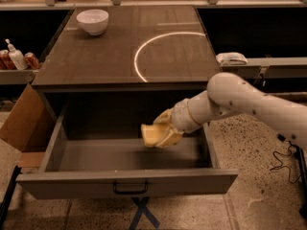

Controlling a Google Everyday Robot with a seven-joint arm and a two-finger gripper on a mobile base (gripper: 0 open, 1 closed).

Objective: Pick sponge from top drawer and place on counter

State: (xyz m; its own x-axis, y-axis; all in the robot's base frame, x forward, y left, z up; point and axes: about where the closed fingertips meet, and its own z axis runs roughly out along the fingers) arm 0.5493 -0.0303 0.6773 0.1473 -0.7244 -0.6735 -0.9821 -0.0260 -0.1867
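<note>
The gripper [162, 134], clasping the sponge [149, 136], hangs in the open top drawer [129, 182]. Right of it and below lies speckled floor [254, 195] with a black cable [284, 161]. Straight beneath is a blue cross [144, 215], perhaps tape. Far to its left leans a cardboard flap [21, 123], and above that a side shelf [19, 76] holds a pump bottle [17, 59] and cans [31, 60]. Up-right, another shelf [273, 67] carries a white object [231, 58]. Light is dim, warm.
</note>
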